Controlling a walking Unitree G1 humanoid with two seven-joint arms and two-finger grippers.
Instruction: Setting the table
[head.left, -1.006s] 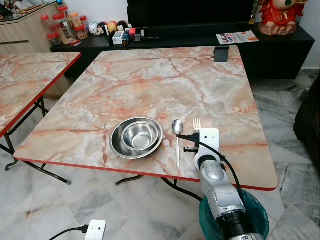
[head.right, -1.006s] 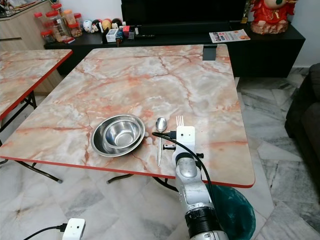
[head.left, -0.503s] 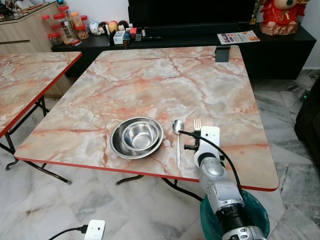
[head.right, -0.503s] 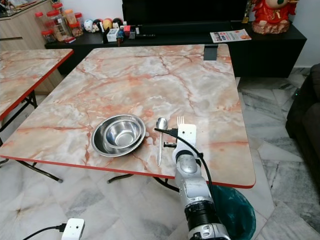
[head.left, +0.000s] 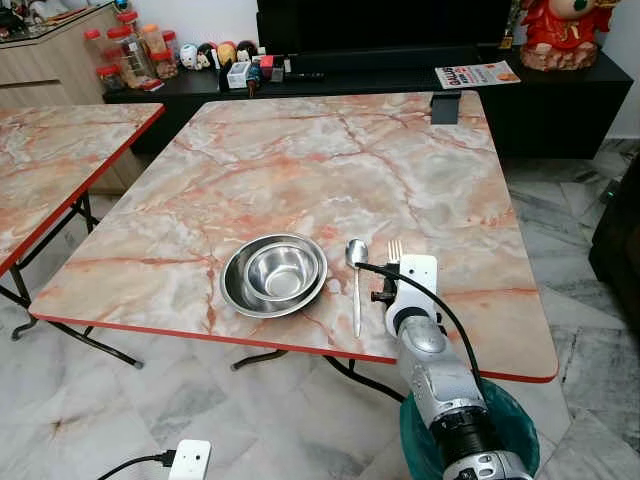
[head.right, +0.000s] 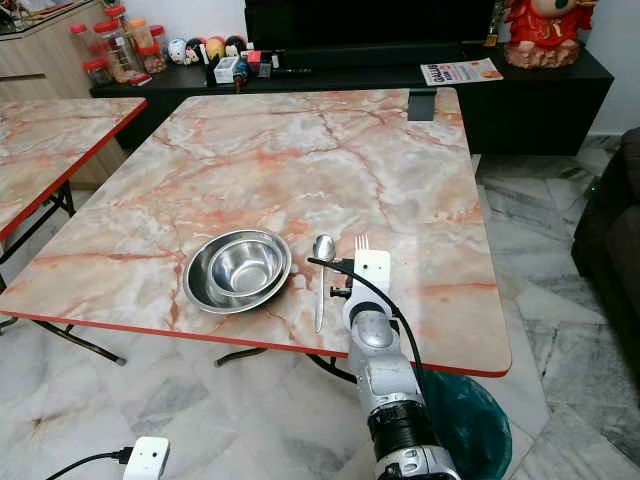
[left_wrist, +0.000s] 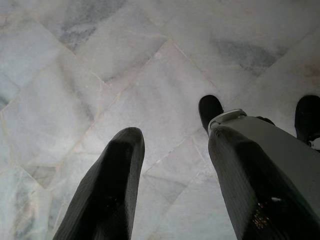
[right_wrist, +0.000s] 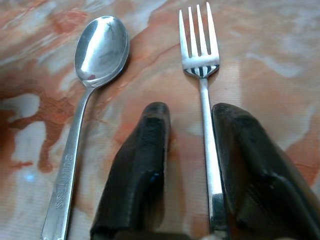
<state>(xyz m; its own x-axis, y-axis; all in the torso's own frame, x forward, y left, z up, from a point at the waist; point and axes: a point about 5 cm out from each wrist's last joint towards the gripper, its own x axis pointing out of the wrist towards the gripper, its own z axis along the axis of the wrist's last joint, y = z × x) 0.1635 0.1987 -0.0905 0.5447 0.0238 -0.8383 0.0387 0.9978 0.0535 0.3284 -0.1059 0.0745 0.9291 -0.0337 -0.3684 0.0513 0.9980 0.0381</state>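
Note:
A steel bowl stands near the front edge of the marble table. To its right lie a spoon and then a fork, both pointing away from me. My right gripper is low over the table, open, and the fork handle lies between its fingers, close to one finger. The spoon lies just outside the other finger. My left gripper hangs open over the marble floor, with nothing in it.
A second marble table stands at the left. A black console with jars and trinkets runs along the back. A small black block sits on the table's far edge. A teal bin is on the floor.
The view has shifted slightly. My right arm has settled a little, with its gripper staying at the fork. Bowl, spoon and fork have not moved.

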